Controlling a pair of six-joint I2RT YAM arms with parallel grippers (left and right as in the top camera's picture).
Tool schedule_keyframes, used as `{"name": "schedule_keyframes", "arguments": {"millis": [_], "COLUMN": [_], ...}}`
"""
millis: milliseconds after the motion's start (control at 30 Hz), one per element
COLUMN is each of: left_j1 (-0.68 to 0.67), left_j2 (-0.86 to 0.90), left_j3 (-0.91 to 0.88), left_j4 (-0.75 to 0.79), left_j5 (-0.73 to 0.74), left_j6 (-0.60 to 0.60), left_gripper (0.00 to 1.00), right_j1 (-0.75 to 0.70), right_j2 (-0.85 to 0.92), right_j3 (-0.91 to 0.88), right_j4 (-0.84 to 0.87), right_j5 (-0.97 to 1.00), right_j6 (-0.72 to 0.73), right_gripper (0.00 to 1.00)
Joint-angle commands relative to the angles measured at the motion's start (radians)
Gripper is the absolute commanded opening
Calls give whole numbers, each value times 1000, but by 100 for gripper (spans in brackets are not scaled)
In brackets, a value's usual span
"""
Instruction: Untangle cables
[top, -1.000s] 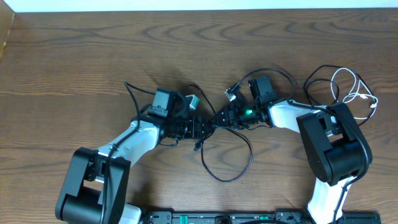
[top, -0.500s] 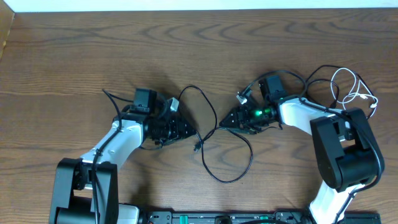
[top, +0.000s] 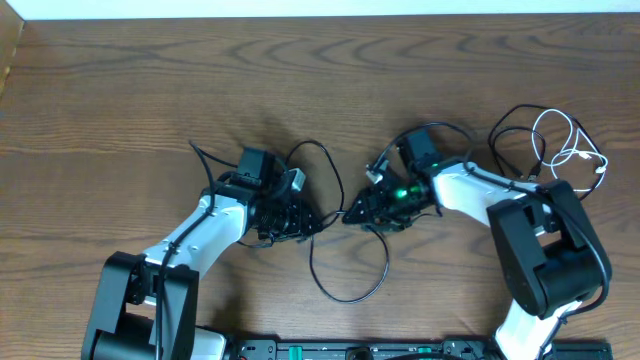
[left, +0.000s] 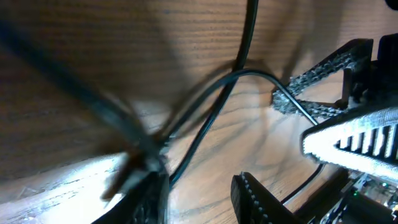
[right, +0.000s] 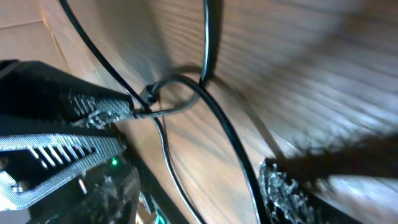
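Black cable loop: lay on the wooden table at 6 o'clock, its ends rising toward both grippers.
Left gripper: sat just below centre, tips aimed at 3 o'clock. Jaws were partly spread with a black strand between them.
Right gripper: faced it closely, tips aimed at 9 o'clock. Jaws were spread wide over a black strand.
Upper black loop: arched at 12 o'clock of the left gripper.
White cable: was coiled at 3 o'clock, tangled with another black cable.

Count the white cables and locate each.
1: the white cable lies looped at the far right, overlapping a black cable beside the right arm; others could hide under the arms.
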Motion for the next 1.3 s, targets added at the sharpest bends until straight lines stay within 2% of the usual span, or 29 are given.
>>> {"name": "schedule_keyframes", "arguments": {"millis": [0,167,333,567,867,1100,1267], "left_j1": [-4,-4,-4,-4,17,16,16], "left_j2": [-5,-4,-4,-4,-6,-6,-5], "left_j3": [-12,-13,-13,-13,84,114,75], "left_j4": [-13,-35,-48,-52,-188,-220,-197], "left_j5": [-72,-107,-168,-174,-175,-350,-355], "left_j6": [28,37,34,34,35,27,26], "left_gripper": [34,31,33,33,37,37,37], "right_j1": [37,64,98,114,114,114,114], "right_j2": [36,36,36,36,36,36,36], "right_j3": [-27,-27,-27,-27,-27,-27,-27], "right_j4": [37,75,76,70,69,68,69], "right_j5": [191,191,259,319,348,348,348], "right_j6": [97,161,163,163,162,157,158], "right_gripper": [57,50,49,49,48,47,47]}}
